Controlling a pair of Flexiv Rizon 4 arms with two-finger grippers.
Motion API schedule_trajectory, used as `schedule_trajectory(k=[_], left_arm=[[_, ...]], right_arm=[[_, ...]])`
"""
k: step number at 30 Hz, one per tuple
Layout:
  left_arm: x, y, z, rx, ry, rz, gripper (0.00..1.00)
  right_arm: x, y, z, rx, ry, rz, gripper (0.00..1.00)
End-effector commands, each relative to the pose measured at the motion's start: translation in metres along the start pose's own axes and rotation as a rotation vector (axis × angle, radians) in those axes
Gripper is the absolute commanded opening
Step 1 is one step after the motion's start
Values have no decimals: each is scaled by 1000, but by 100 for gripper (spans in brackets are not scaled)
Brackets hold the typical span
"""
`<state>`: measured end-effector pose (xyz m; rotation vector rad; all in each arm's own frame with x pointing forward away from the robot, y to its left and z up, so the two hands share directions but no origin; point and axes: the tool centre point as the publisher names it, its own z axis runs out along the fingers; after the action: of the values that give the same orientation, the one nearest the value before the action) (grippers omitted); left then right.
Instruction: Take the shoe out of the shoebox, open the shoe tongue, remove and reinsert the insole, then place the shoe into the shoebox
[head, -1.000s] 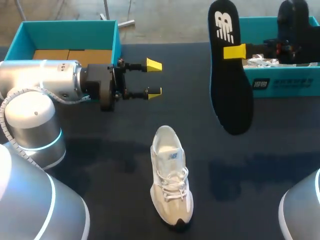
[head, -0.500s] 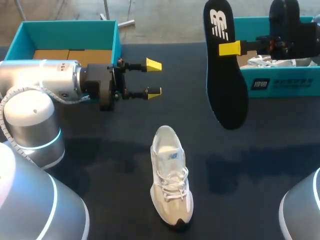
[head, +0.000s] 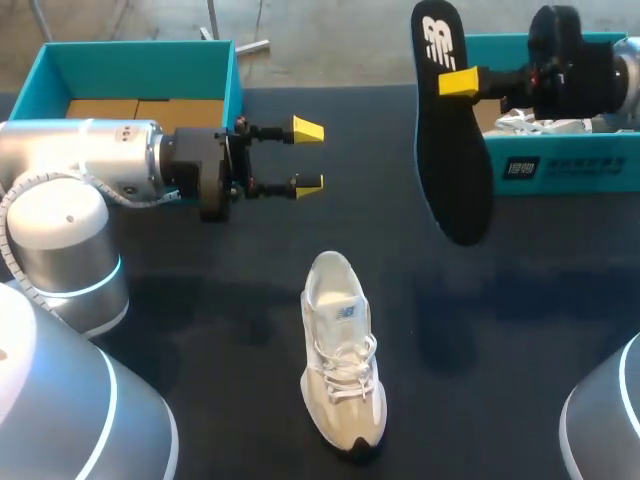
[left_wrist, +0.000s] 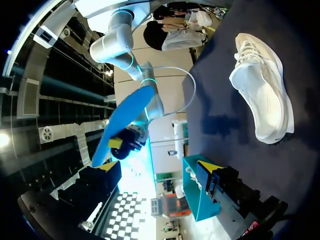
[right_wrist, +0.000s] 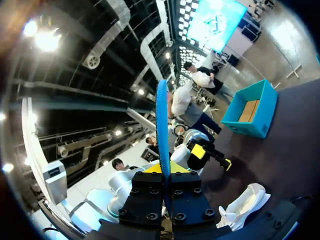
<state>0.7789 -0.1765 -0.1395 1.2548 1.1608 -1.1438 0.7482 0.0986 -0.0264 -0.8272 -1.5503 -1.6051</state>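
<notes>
The dark surface (head: 520, 300) carries everything, and its smoothness is the first worry, since nothing on it would brace a shoe against a push. The open teal shoebox (head: 228, 80) sits at the far left corner, well clear of the action. A second teal box (head: 560, 165) sits at the far right corner, and the right arm comes in over it. A careless swing there could knock its wall or drag out the white contents.

The white shoe (head: 340, 360) stands upright near the middle of the near edge, heel opening toward the far edge, with nothing holding it. Pushed by the returning insole, it would likely skid or tip, and the tongue could fold into the opening and block entry.

The black insole (head: 450, 150) hangs in the air over the far right part of the surface, logo end up, pinched near that end. Most of its length dangles free, so it may sway, twist in the grip or slip out. Its soft lower end could buckle against the collar rather than slide in.

The right hand (head: 455, 83) is clamped on the insole, which shows edge-on between its fingers in the right wrist view. The left hand (head: 308, 156) is spread wide and holds nothing, hovering toward the far left, well apart from the shoe. Unless it steadies the shoe, reinsertion looks shaky.
</notes>
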Motion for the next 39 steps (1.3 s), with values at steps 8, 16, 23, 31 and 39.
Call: schedule_trajectory(k=[8, 16, 23, 31, 39], left_arm=[[1, -1, 1, -2, -2, 2, 100], [1, -1, 1, -2, -2, 2, 100], [1, -1, 1, -2, -2, 2, 100], [1, -1, 1, -2, -2, 2, 100], [1, -1, 1, -2, -2, 2, 100]], right_arm=[[-62, 17, 1, -25, 35, 147, 0], [-62, 17, 1, -25, 35, 147, 0], [-80, 30, 5, -38, 0, 230, 0], [-111, 40, 5, -73, -27, 356, 0], [-128, 47, 10, -77, -73, 462, 0]])
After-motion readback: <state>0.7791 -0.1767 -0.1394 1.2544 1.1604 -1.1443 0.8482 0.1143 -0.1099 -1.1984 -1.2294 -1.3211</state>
